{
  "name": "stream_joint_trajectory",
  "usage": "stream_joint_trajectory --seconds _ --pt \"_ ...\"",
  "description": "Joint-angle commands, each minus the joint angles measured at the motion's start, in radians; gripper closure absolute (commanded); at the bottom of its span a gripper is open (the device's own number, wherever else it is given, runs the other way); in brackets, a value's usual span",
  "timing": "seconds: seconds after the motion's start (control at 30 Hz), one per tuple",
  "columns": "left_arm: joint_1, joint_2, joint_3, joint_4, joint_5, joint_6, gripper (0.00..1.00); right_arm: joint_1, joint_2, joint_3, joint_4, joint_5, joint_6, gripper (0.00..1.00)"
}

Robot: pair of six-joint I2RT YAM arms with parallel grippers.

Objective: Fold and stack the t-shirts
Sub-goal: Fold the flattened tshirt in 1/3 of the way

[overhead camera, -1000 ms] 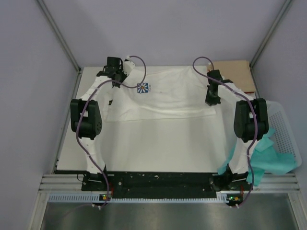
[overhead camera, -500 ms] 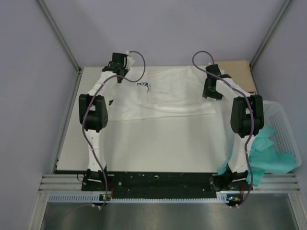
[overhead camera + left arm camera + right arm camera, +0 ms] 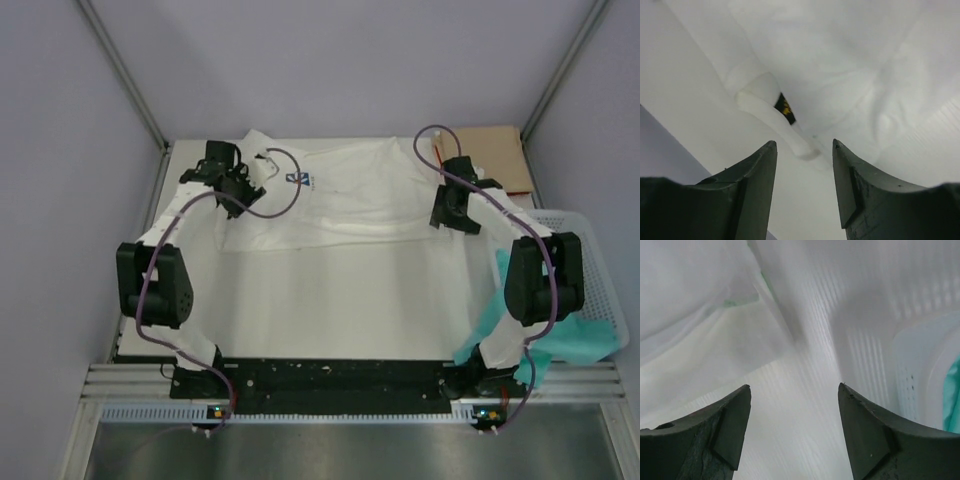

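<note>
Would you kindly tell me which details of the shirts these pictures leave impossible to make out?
Top view: blue print on the white cloth t-shirt, too small to read.
Top view: tan cloth at the far right corner, partly hidden by the right arm.
Left wrist view: black-and-yellow collar label, too small to read.
Right wrist view: fabric folds, blurred.

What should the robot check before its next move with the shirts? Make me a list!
1. Left claw open and empty: ok.
2. Right claw open and empty: ok.
3. White shirt lying on the table, no claw holding it: ok.
4. Fold smooth: not ok, wrinkles show and a flap sticks out at the shirt's far left corner.
5. Tan shirt in sight at the far right corner: ok.
6. Teal cloth all inside the basket: not ok, it spills over the near rim.
</note>
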Motion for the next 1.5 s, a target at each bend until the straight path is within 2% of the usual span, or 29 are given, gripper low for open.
stream_joint_trajectory --seconds 0.0,0.1,0.23,0.37,0.43,0.5,0.53,0.67,0.77,0.87,1.03,1.3,1.47 --pt "-0.006 -0.186 -0.230 -0.012 0.194 0.279 0.46 -0.006 -0.033 -0.079 0.043 -0.063 0.061 0.31" --pt "-0.005 -0.194 -0.323 0.051 0.128 0.304 0.44 -0.007 0.016 -0.042 0.050 -0.052 0.080 0.32" --pt "-0.005 -0.113 -0.333 0.064 0.057 0.298 0.43 -0.006 0.086 0.011 0.061 -0.050 0.110 0.33" --pt "0.003 -0.036 -0.342 0.097 0.045 0.283 0.44 -0.006 0.106 0.010 0.079 -0.061 0.130 0.34" --pt "0.005 -0.007 -0.336 0.094 0.032 0.272 0.48 -0.007 0.135 0.010 0.092 -0.069 0.133 0.34" --pt "0.005 0.007 -0.331 0.084 0.020 0.258 0.56 -0.015 0.172 0.013 0.096 -0.078 0.147 0.39" --pt "0.005 0.006 -0.334 0.079 0.020 0.255 0.62 -0.020 0.183 0.010 0.102 -0.081 0.158 0.42" --pt "0.005 -0.026 -0.362 0.068 0.011 0.245 1.00 -0.049 0.177 -0.042 0.130 -0.098 0.187 0.77" --pt "0.009 -0.060 -0.400 0.097 -0.030 0.237 1.00 -0.061 0.117 -0.111 0.145 -0.050 0.187 1.00" --pt "0.015 -0.079 -0.426 0.117 -0.063 0.225 1.00 -0.083 0.085 -0.160 0.146 -0.041 0.190 1.00" --pt "0.020 -0.114 -0.469 0.085 -0.098 0.191 1.00 -0.090 -0.001 -0.249 0.136 -0.133 0.210 1.00" --pt "0.020 -0.325 -0.629 -0.080 -0.077 0.197 1.00 -0.077 -0.338 -0.539 0.049 -0.265 0.325 1.00" --pt "0.020 -0.404 -0.701 -0.211 -0.083 0.169 1.00 -0.027 -0.490 -0.643 -0.060 -0.286 0.397 1.00"
